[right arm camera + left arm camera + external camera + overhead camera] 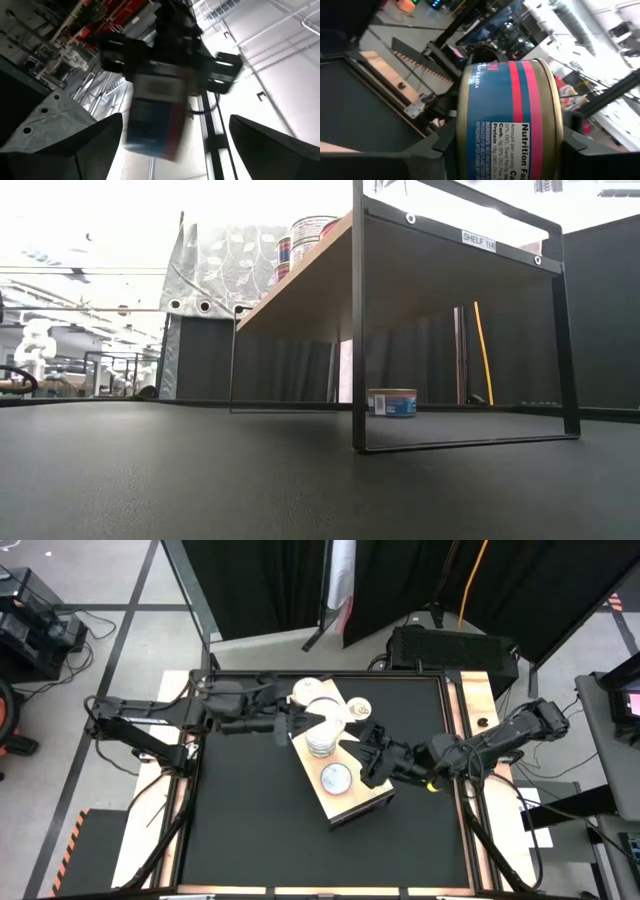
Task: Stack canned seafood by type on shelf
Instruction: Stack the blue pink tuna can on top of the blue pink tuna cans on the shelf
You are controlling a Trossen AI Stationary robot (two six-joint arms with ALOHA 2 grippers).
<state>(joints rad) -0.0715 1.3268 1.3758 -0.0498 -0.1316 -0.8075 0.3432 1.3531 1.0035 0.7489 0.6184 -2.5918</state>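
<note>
**Placing the held can on its matching stack**

The left gripper (300, 723) is clamped on a can (507, 120) with a blue label and red-pink bands, held roughly upright above the far end of the shelf (365, 802). The right gripper (372, 755) hangs beside the shelf's edge with its fingers spread wide and nothing between them; its wrist view shows the held can (155, 115) straight ahead.

Location of the task items, as seen in the high view:
- A stack of cans (321, 740) stands just below the left gripper.
- A single can (335, 777) sits nearer the shelf's near end.
- More cans (356, 710) lie at the far end.
- One can (392, 402) rests on the table beside the shelf, visible in the low view.

Procedure, as judged from this position:
1. Confirm the held can's label matches the stack you intend to use.
2. Keep the can flat while lowering it.
3. Centre it over the stack, so the rims seat.
4. Release only once the can rests fully; an early release may topple the stack.
5. Keep the right gripper clear of the descent path.
</note>
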